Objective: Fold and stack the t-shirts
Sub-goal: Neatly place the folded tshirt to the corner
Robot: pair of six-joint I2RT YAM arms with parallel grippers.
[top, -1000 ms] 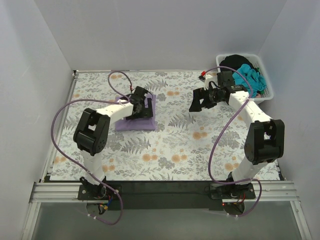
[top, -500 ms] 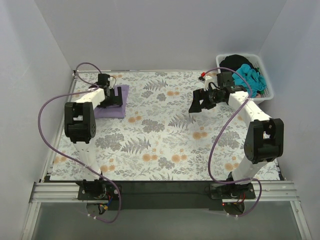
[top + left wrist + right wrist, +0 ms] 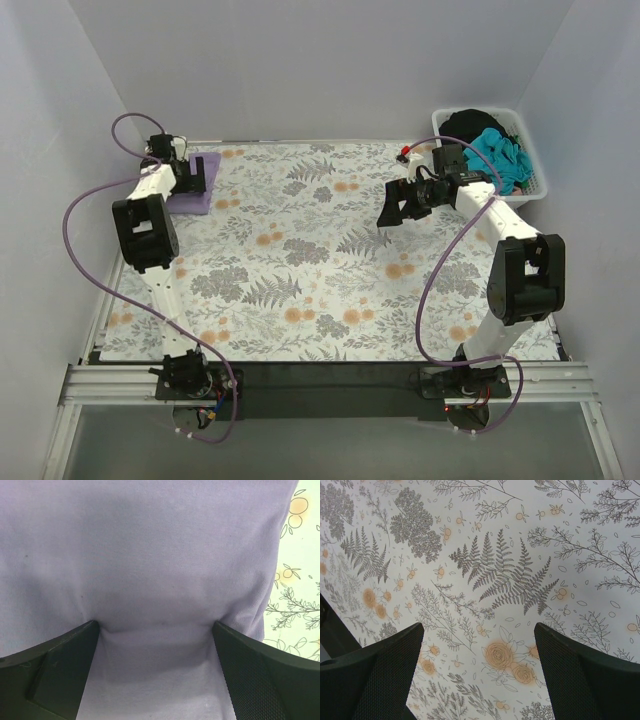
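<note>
Pressing the lavender t-shirt [image 3: 160, 550], left gripper [image 3: 155, 626] gapes; right gripper [image 3: 478, 628] gapes empty over floral covering [image 3: 330, 270].

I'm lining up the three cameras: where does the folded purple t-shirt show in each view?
Top external: the purple t-shirt lies at the far left corner of the floral table covering.
Left wrist: it fills most of the frame.
Right wrist: not in it.
Shared landmark: the floral table covering, a strip at the right edge in left wrist, filling right wrist.
</note>
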